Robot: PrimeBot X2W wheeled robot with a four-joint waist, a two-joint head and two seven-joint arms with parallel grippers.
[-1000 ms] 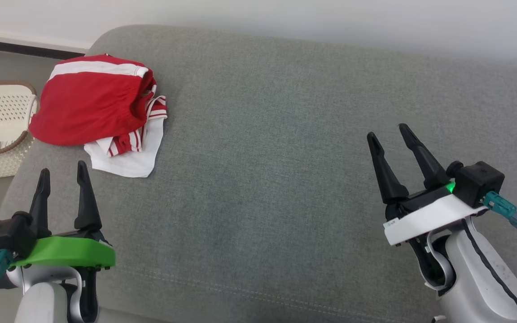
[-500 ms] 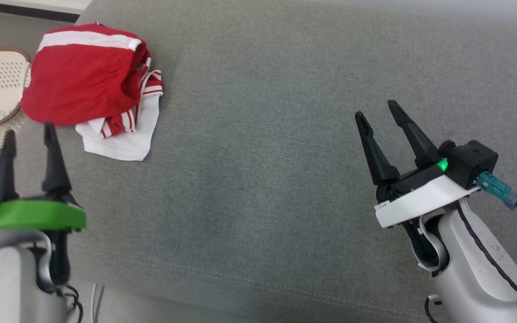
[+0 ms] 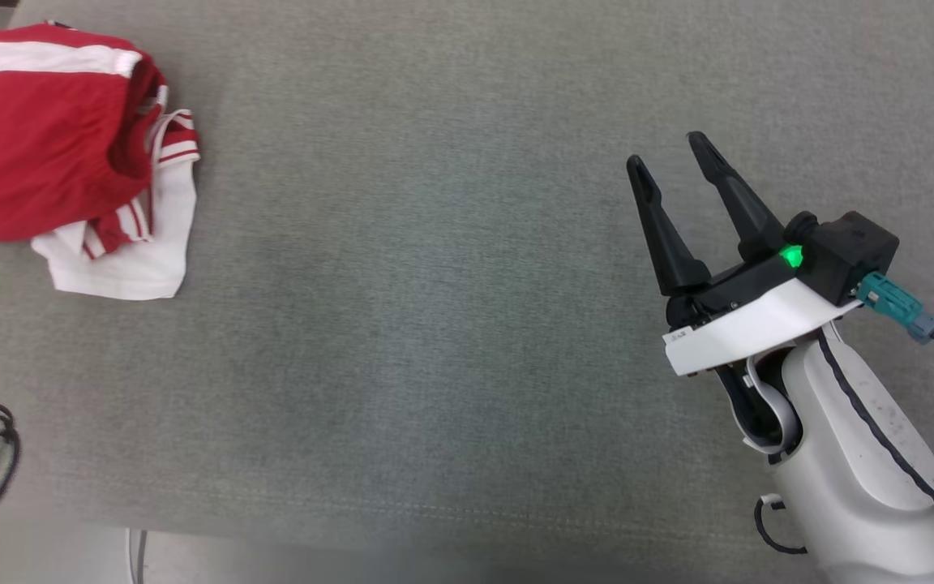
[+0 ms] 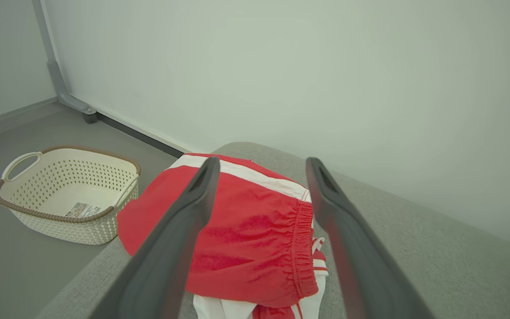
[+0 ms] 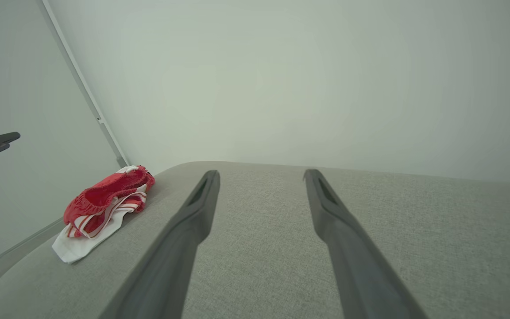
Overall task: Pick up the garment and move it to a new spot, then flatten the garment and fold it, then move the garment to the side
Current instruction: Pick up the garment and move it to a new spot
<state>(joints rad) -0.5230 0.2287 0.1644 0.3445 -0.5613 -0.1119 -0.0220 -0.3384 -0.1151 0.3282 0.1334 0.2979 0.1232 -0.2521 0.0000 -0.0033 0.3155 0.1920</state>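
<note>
Red cloth: garment (image 3: 45,146) bunched at far left of cushion (image 3: 434,324); soft, light, floppy, I judge;
Hold: its gathered waistband edge, pinched deep;
Left claw (image 4: 262,163): spread, empty, aimed at garment;
Right claw (image 3: 670,158): spread, empty, well right

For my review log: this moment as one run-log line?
stage: pre-pickup | red-and-white garment: bunched on grey sofa cushion, untouched | left gripper: open, facing garment | right gripper: open, empty
</note>
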